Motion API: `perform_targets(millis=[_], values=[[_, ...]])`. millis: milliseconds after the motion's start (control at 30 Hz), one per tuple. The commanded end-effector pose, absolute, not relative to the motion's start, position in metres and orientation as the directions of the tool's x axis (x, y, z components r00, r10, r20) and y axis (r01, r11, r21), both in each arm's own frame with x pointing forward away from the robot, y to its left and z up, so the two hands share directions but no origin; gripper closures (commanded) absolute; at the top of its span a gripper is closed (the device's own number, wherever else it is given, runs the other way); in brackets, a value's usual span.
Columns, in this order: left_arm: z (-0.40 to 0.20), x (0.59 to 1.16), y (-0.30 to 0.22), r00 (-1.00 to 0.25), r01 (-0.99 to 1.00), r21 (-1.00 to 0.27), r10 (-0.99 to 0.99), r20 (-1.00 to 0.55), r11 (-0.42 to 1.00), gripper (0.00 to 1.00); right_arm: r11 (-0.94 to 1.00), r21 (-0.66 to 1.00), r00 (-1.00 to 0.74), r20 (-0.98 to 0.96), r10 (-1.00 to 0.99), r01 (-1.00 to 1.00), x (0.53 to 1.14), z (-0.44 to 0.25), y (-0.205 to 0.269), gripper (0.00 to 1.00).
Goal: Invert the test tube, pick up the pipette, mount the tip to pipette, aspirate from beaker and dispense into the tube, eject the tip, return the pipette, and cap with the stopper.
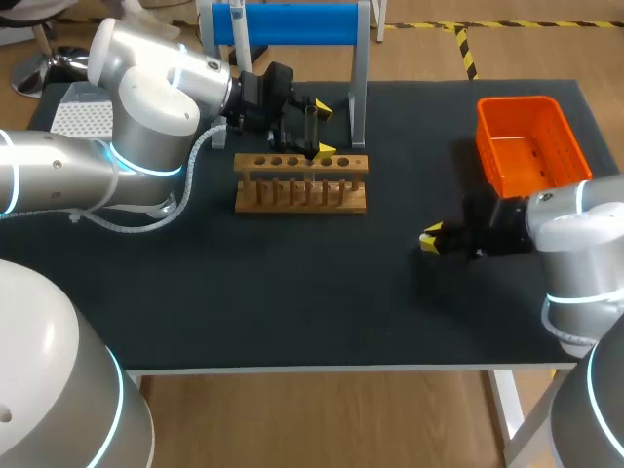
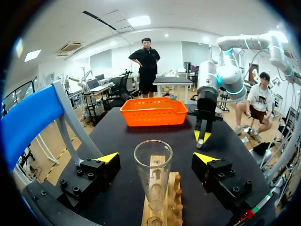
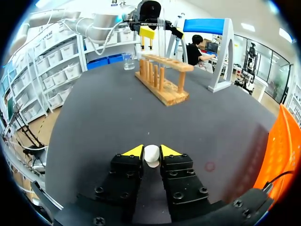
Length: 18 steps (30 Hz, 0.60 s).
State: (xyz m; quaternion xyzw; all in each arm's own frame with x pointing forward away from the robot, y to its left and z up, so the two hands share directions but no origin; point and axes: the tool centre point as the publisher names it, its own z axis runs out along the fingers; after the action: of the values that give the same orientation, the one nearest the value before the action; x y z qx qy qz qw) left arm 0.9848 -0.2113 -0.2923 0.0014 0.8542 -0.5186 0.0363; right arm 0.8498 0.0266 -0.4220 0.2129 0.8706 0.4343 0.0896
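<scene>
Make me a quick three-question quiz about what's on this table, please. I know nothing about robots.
1. True or false: the test tube stands upright in the wooden rack, mouth up.
2. What is pinched in the right gripper? A) a white stopper B) a pipette C) nothing
3. Fill in: the basket is coloured ____.
Key: 1 true; 2 A; 3 orange.

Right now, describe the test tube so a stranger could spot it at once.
On the black table, find the wooden rack by the blue stand. The test tube stands upright in it, mouth up, between the left claw's open fingers: the rack's only clear glass piece.
</scene>
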Motion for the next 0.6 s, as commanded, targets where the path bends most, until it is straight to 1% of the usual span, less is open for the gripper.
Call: perform_targets(millis=[33,500,600], values=[[-0.293,0.986,-0.211,-0.998,0.042,-0.887,-0.03,-0.063,0.46,0.0,0.526,0.802,-0.896,0.026,0.444,0.284,0.85,-0.396,0.023,1.0],[-0.293,0.986,-0.211,-0.998,0.042,-0.887,-0.03,-0.063,0.46,0.0,0.513,0.837,-0.923,-0.026,0.385,0.19,0.86,-0.277,0.021,1.0],[-0.293,0.986,-0.211,-0.998,0.042,-0.887,-0.03,-0.063,0.46,0.0,0.513,0.837,-0.923,-0.026,0.385,0.19,0.86,-0.277,0.021,1.0]])
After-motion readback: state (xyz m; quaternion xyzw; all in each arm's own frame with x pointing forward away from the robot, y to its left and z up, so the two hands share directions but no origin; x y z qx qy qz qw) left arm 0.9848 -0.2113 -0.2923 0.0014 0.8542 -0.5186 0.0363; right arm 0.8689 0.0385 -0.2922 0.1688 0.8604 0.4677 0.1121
